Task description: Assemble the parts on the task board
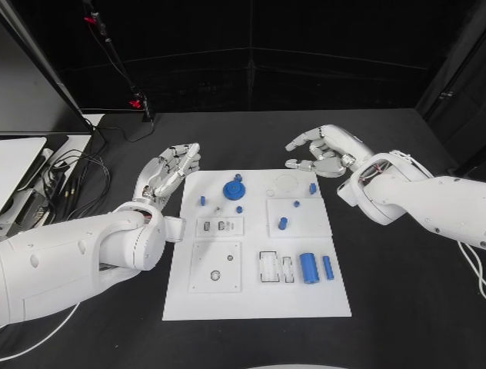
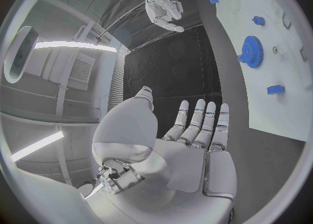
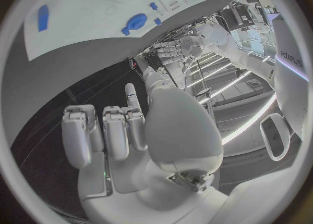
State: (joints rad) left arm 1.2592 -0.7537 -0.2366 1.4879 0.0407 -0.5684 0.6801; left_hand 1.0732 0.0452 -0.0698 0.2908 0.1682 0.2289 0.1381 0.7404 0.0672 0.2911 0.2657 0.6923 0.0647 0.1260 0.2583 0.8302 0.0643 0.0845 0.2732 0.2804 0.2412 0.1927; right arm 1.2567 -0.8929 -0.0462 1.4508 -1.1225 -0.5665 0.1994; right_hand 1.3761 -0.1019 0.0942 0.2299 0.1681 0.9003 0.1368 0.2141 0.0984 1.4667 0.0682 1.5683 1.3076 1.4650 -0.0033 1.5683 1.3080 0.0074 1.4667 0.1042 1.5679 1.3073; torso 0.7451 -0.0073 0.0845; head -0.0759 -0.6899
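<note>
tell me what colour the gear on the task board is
Blue; the gear shows best in the left wrist view.

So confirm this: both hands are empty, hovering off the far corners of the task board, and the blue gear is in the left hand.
Not quite. The blue gear sits on the task board, as the head view shows. The left hand and the right hand are both empty, off the board's far corners.

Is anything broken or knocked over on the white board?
Nothing stands out. The white board lies flat and square on the table, the blue gear and the blue cylinder sit neatly, and both hands hover empty beside it.
</note>
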